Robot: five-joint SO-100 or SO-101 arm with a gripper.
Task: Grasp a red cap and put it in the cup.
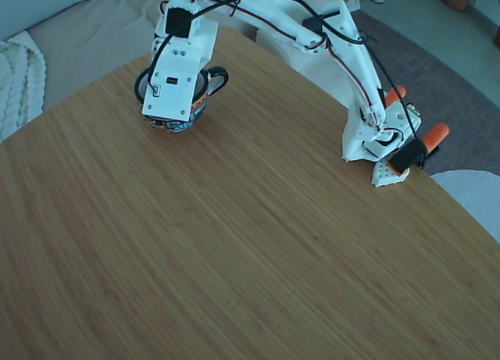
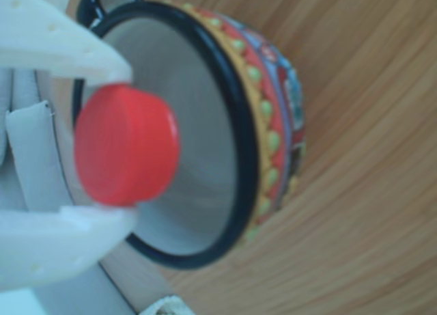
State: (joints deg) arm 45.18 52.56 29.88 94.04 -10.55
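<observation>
red cap (image 2: 126,145) in gripper (image 2: 116,141), over cup (image 2: 235,134)

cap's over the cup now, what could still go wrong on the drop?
1. The red cap sits toward one side of the cup mouth in the other view; on release it may hit the black rim and bounce out.
2. The gripper pinches only the cap's edges, so it might slip or tilt early.

red cap (image 2: 126,145): bright red
cup (image 2: 205,124): white inside, black rim, band of red, blue, yellow with green dots
gripper (image 2: 102,144): white
table (image 1: 234,243): brown wood grain
clamp handles (image 1: 436,133): orange
</observation>
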